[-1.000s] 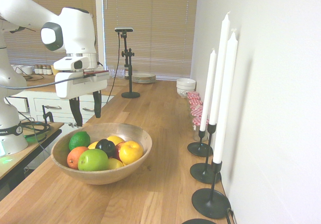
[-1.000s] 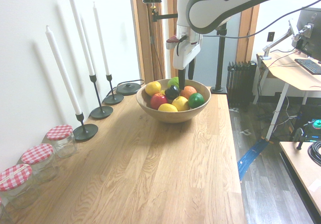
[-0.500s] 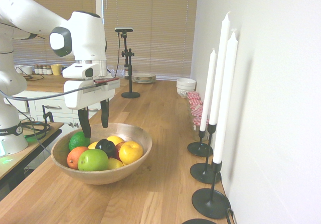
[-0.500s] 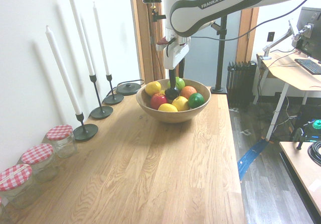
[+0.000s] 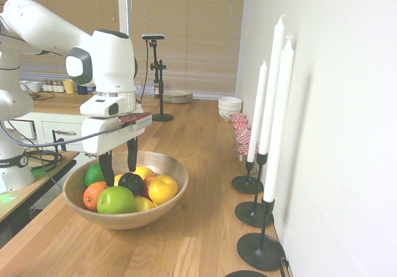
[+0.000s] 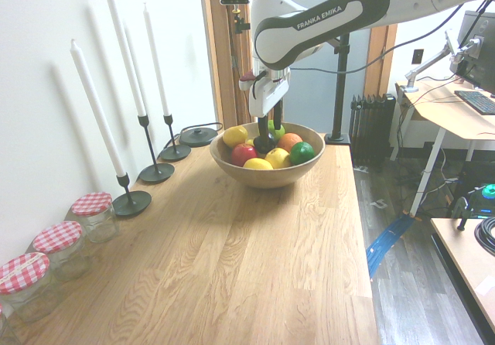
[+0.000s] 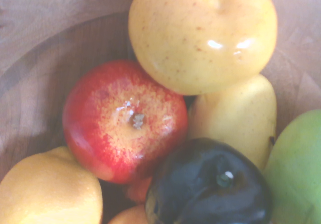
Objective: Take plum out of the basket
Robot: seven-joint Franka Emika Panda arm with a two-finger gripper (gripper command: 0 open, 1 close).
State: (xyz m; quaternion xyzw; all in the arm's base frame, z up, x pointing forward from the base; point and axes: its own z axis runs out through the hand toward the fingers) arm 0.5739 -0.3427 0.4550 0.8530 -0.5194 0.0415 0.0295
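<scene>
Since a second ago your pincer [image 5: 119, 171] dropped into the basket [image 5: 162, 205], fingers spread, empty. First exterior: plum [image 5: 131, 182] sits just beside the near fingertip, among the fruit. Second exterior: pincer [image 6: 264, 134] right above plum [image 6: 264, 144]. Wrist: plum [image 7: 208, 181] touches red apple [image 7: 123, 121].

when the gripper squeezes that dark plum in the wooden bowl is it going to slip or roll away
The plum looks glossy and round, so it may slip between the fingers. It sits wedged among other fruit, including the red apple, in the basket, so it probably won't roll far, though its neighbours may shift.
</scene>
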